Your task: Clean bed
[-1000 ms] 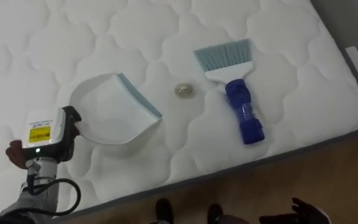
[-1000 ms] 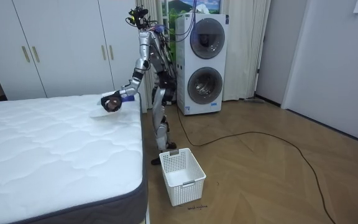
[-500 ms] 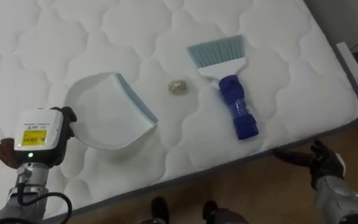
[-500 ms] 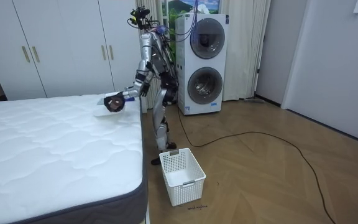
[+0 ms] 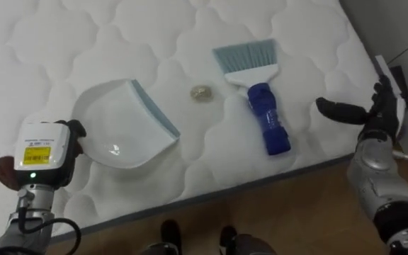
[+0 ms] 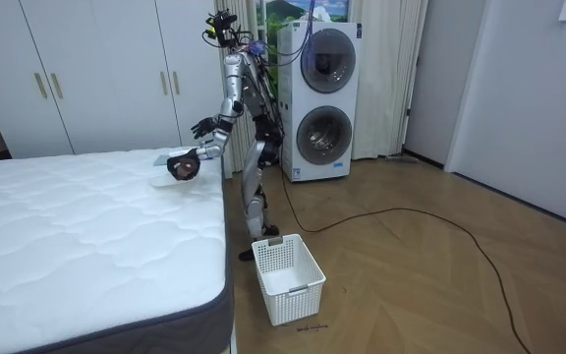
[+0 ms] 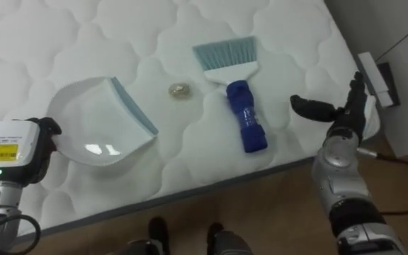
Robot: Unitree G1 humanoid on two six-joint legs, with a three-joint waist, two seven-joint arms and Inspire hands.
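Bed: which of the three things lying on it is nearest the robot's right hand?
The blue-handled brush; its handle end lies closest to the open right hand. The white dustpan and the small scrap lie farther left.

You had the white plastic dustpan, a small crumpled scrap and the blue-handled, pale-bristled brush lying flat, apart in a row, on the white quilted mattress.
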